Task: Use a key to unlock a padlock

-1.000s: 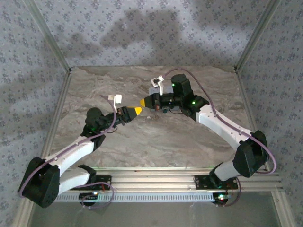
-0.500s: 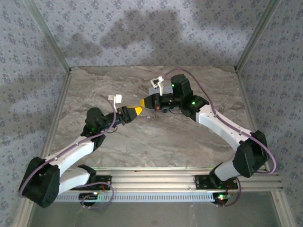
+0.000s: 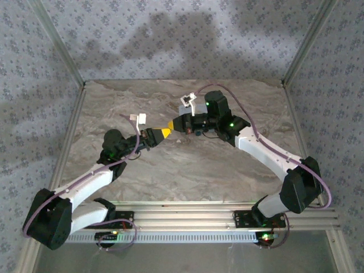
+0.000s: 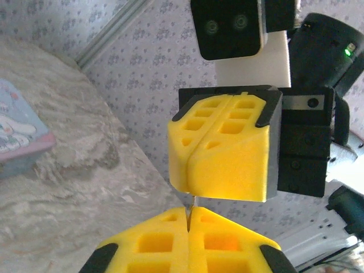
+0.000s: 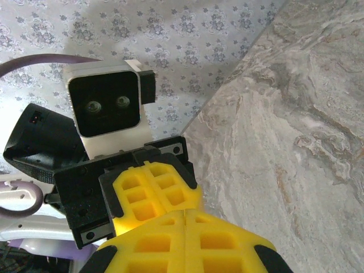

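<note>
Looking for the padlock, I cannot make it out anywhere; if it sits between my pads or behind them, the yellow foam hides it. The tin [image 4: 20, 139] is cut off by the left edge of my left wrist view, so only a pale blue corner with part of a cartoon figure shows, lying flat on the marbled table [image 4: 85, 170].

Right of the tin and raised above the tabletop, my left claw [image 4: 189, 222] is pressed closed, its two yellow pads meeting in a tight seam. Out of that seam rises the key [image 4: 192, 201], which shows only as a thin, dull metal sliver. It is too fine and too blurred to read its teeth or colour properly. Its upper end reaches the underside of my right claw [image 4: 196, 185], which hangs just above, tip to tip with the left and also right of the tin. The right pads are closed flat against each other, and whether anything lies pinched inside them I cannot tell.

From above, both claws meet nose to nose over the back half of the table.
</note>
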Available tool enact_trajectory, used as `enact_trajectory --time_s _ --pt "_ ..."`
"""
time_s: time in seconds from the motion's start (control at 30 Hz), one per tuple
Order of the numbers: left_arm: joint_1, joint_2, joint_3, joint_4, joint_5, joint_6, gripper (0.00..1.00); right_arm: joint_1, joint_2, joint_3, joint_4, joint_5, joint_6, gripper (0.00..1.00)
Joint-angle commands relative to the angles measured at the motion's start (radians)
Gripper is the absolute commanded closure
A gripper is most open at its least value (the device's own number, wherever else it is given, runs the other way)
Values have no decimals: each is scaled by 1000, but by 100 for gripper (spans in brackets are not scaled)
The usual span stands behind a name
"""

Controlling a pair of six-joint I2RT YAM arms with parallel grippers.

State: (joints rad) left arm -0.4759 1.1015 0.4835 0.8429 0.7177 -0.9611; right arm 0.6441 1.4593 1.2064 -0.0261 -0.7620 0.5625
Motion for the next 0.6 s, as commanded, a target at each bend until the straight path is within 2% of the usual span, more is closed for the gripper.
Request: enact_trajectory --time_s 0.0,0.17,0.37,0.5,0.57 --pt "4 -15 32 30 -3 25 100 9 -14 -5 25 5 18 100" --pt "9 -41 27 -30 -11 70 100 10 -16 -5 20 21 22 100" --pt "19 -59 31 -136 -15 135 100 8 -18 -5 -8 53 22 69" --pt "25 -86 39 -279 -30 222 100 -8 -39 -5 -54 122 15 60" --pt "25 -105 54 -396 -52 293 100 -25 -54 -5 -119 221 6 58"
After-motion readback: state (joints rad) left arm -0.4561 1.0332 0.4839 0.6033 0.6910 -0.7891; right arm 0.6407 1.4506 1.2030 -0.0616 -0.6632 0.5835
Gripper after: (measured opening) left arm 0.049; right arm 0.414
